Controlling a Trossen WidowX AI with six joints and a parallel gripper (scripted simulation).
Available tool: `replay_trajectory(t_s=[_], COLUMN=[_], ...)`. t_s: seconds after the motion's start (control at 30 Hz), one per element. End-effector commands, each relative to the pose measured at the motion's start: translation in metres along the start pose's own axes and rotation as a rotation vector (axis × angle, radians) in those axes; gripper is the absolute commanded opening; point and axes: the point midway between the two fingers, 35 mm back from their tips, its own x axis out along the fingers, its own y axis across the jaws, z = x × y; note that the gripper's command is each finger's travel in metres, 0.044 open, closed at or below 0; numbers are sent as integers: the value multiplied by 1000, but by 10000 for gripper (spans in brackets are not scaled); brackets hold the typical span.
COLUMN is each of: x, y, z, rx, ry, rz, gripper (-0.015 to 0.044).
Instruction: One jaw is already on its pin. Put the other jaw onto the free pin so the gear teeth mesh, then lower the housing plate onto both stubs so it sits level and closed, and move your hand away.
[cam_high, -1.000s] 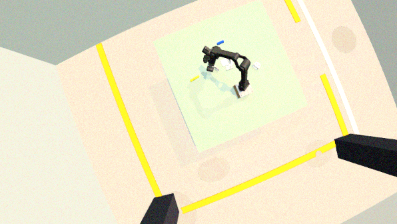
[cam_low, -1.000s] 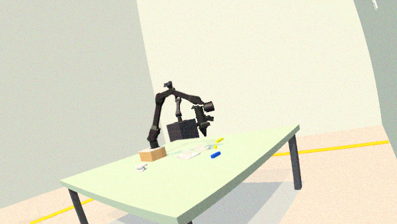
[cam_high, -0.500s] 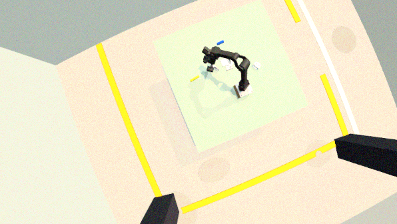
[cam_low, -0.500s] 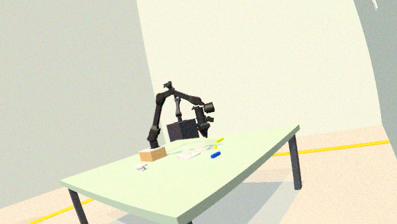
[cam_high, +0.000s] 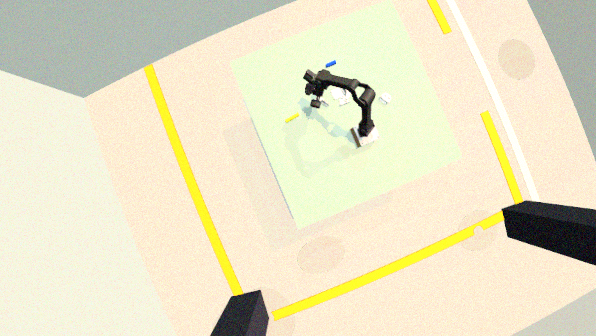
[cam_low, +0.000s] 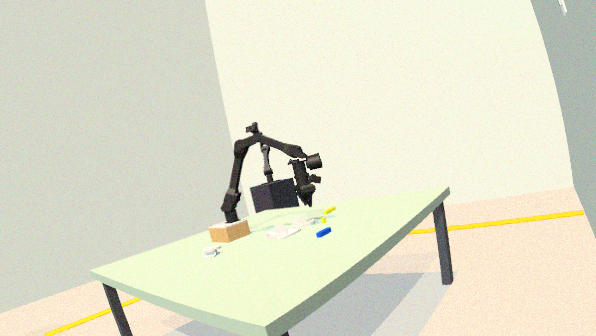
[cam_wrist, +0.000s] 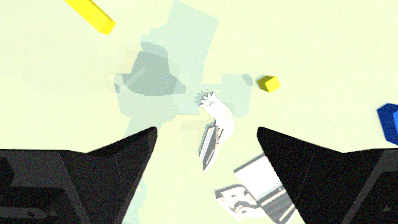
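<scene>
The gripper (cam_high: 314, 90) (cam_low: 309, 204) (cam_wrist: 207, 131) is standing wide open above the green table (cam_high: 410, 145) (cam_low: 240, 280) (cam_wrist: 320, 40), with nothing between its fingers. A loose white toothed jaw (cam_wrist: 226, 120) is lying on the table below the gap in the wrist view, its teeth pointing away from the fingers; in the top and exterior views it is too small to make out surely. White parts (cam_high: 340, 95) (cam_low: 284, 231) (cam_wrist: 260, 177) are lying near it, one finger covering some of them in the wrist view, so pins and housing plate cannot be told apart. Another small white piece (cam_high: 385, 98) (cam_low: 211, 251) is sitting well apart, outside the wrist view. A yellow bar (cam_high: 292, 118) (cam_low: 329, 210) (cam_wrist: 92, 16) and a blue block (cam_high: 331, 64) (cam_low: 323, 232) (cam_wrist: 388, 124) are running out of the wrist view, while a small yellow block (cam_low: 323, 220) (cam_wrist: 270, 84) is showing whole there.
</scene>
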Motion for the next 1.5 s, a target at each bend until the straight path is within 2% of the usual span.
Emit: replay_trajectory(t_s=[0.0, 0.43, 1.0, 1.47], x=[0, 0, -4, -4], y=[0, 0, 0, 0], z=[0, 0, -1, -1], rx=[0, 0, 0, 0], ry=[-2, -2, 6, 6], rz=[-1, -1, 2, 2], gripper=[440, 440, 0, 0])
